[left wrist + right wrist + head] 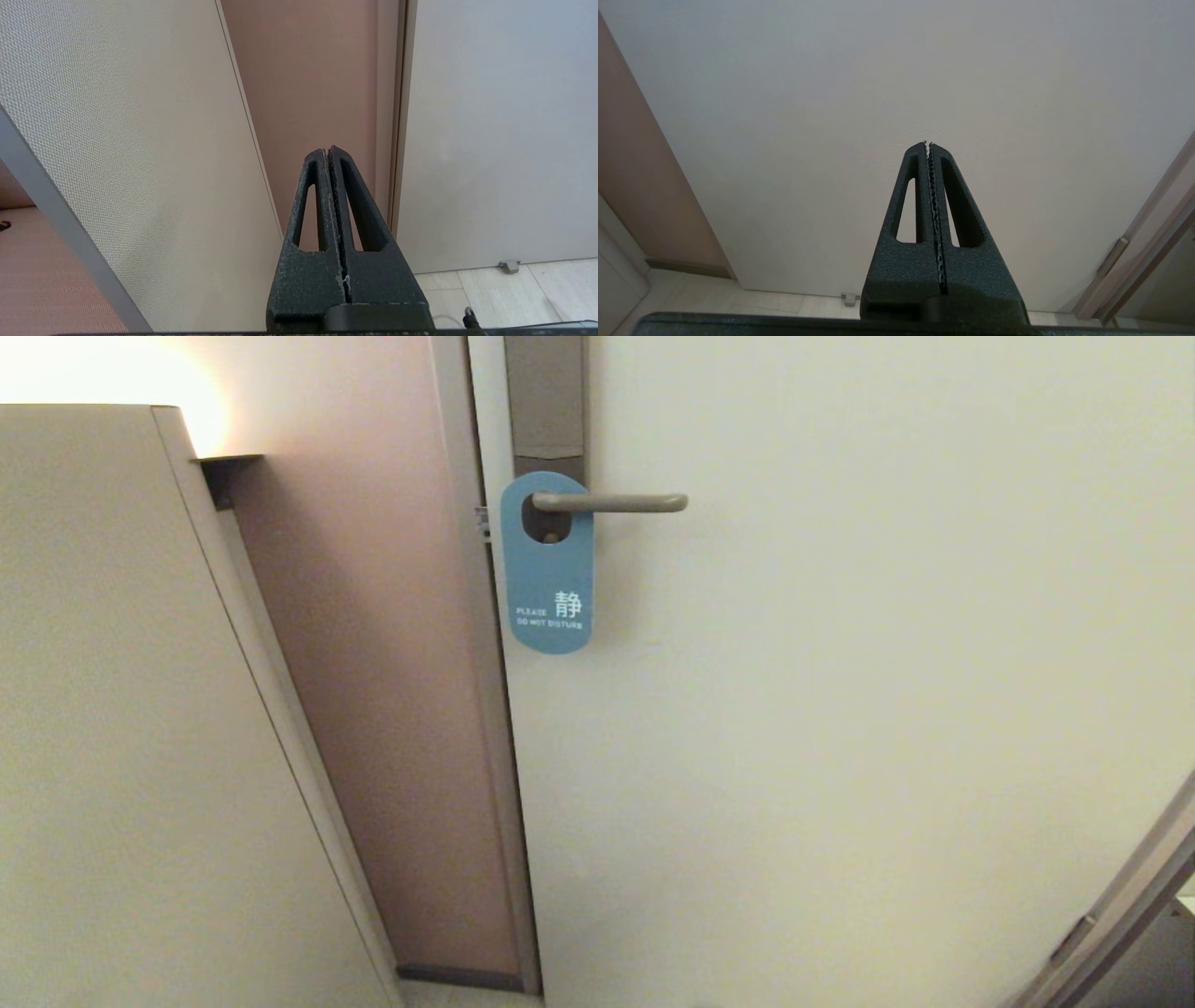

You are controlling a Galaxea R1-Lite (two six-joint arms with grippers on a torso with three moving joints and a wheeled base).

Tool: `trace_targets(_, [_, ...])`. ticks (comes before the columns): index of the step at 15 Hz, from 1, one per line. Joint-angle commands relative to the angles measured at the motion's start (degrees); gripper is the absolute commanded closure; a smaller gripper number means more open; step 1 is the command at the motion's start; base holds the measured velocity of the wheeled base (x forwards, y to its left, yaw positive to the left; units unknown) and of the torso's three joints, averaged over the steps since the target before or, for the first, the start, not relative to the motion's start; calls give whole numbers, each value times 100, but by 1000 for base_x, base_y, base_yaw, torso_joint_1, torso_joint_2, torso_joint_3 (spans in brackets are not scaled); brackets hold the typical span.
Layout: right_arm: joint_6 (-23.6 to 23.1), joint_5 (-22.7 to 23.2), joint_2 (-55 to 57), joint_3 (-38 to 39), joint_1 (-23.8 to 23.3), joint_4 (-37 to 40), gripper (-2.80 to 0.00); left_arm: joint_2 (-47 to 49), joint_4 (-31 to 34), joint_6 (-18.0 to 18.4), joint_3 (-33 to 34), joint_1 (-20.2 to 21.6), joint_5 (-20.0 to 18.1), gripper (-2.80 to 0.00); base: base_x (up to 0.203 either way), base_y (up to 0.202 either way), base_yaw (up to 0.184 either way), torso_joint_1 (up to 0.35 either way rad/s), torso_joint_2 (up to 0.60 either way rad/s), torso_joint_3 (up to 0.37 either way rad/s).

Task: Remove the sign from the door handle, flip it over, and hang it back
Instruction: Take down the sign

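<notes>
The blue sign [548,581] hangs by its oval hole on the door handle [611,503], a grey-beige lever on a tall lock plate [545,401]. Its white character and "PLEASE DO NOT DISTURB" lettering face me. Neither arm shows in the head view. My left gripper [328,150] is shut and empty, low down, pointing at the brown wall strip beside the door frame. My right gripper [927,143] is shut and empty, low down, pointing at the white door. The sign and handle do not show in either wrist view.
A beige wall panel [121,709] juts out on the left, with a brown recess [373,709] between it and the white door [840,709]. A door stop [850,298] sits on the tiled floor. Another frame edge [1120,905] is at the lower right.
</notes>
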Motion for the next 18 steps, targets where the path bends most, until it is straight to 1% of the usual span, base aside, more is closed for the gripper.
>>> trace_targets(1, [2, 3, 5, 0, 2, -2, 0, 5, 1, 5, 0, 2, -1, 0, 0, 0, 0, 0, 0, 0])
trace_targets(5, [2, -4, 5, 0, 2, -2, 0, 5, -8, 37, -7, 2, -1, 0, 0, 0, 0, 0, 0, 0])
trace_targets(7, [2, 3, 5, 0, 2, -2, 0, 5, -6, 101, -130, 2, -51, 0, 0, 0, 0, 0, 0, 0])
trace_targets(10, [2, -5, 5, 0, 2, -2, 0, 166, 80, 150, -642, 2, -520, 0, 0, 0, 0, 0, 0, 0])
trace_targets(12, [2, 3, 5, 0, 2, -2, 0, 809, 74, 142, -991, -11, -618, 0, 0, 0, 0, 0, 0, 0])
trace_targets(14, [2, -4, 5, 0, 2, -2, 0, 1660, 30, 99, -1484, -114, -643, 0, 0, 0, 0, 0, 0, 0])
trace_targets(18, [2, 3, 5, 0, 2, -2, 0, 3514, -134, -42, -2857, -331, -673, 0, 0, 0, 0, 0, 0, 0])
